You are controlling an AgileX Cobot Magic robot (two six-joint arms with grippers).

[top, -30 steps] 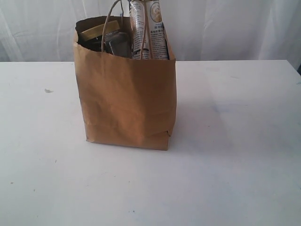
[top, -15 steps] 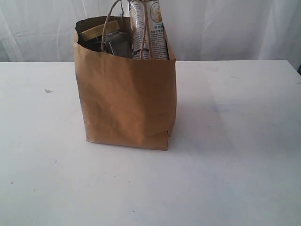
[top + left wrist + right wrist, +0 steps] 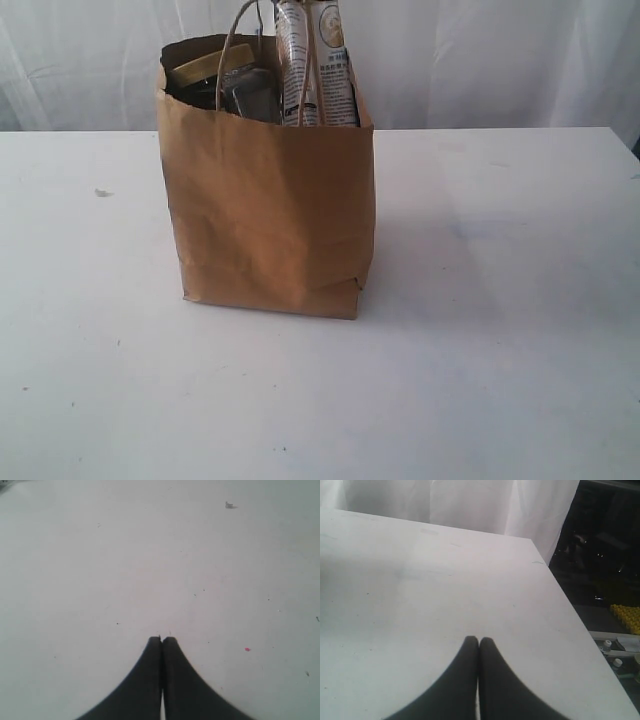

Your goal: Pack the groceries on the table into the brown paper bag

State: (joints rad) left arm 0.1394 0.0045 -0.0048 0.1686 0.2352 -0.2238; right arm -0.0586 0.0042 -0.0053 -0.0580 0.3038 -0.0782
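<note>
Zero differences were noted against the earlier exterior pictures: the brown paper bag (image 3: 270, 220) stood upright in the same spot on the table (image 3: 500, 350), left of centre, with its contents unmoved. At far left a small crumb (image 3: 101, 192) lay on the tabletop, well apart from the bag. Inside the bag, from left to right, the gold-lidded jar (image 3: 200, 68) lay tilted at the rim. A dark jar (image 3: 252, 92) sat just beside it behind a paper-cord handle (image 3: 228, 60), and the noodle packet (image 3: 322, 70) stood on end, rising above the rim. The packet bore print and a round emblem, too small to read. A white curtain (image 3: 500, 60) hung behind the table. The left gripper (image 3: 161, 639) hung over bare tabletop with its jaws pressed together, holding nothing; a pink speck (image 3: 247, 649) lay near it. The right gripper (image 3: 478, 639) was likewise closed and empty above the table near its corner, beyond which yellow objects (image 3: 626, 616) sat in a dark area.
</note>
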